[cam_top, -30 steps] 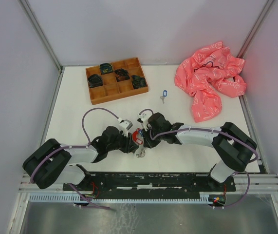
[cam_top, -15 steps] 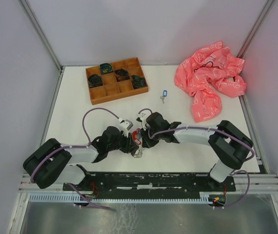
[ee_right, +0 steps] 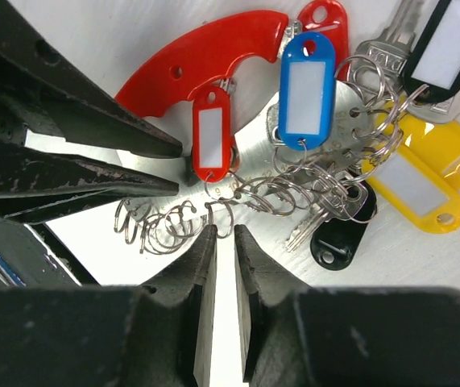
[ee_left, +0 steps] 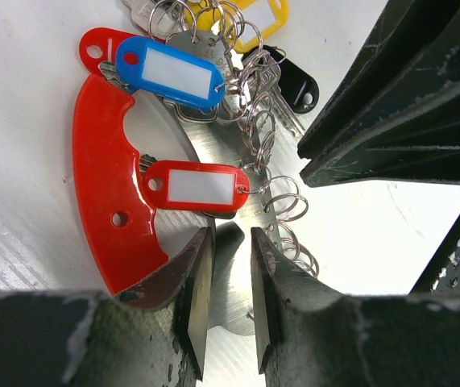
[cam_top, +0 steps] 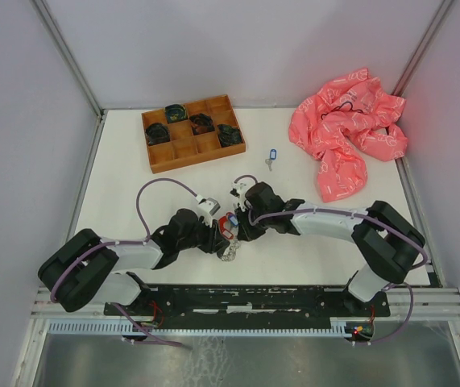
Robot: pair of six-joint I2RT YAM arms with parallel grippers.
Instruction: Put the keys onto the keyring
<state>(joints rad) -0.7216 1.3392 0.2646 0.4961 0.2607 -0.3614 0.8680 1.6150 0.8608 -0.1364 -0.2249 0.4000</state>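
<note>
Both the left arm and the right arm are the same build: glossy white link shells with chunky black joint housings, plus a purple cable looping loose off each one. They're bolted to a black base plate with a bit of red wiring showing. The fingers are matte black wedges, pretty scuffed along the edges.

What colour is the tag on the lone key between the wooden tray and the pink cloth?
The key's tag is blue, best in the top view.

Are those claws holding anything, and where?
The left end effector pinches the keyring by its metal plate's edge; the right end effector: cannot tell.
</note>
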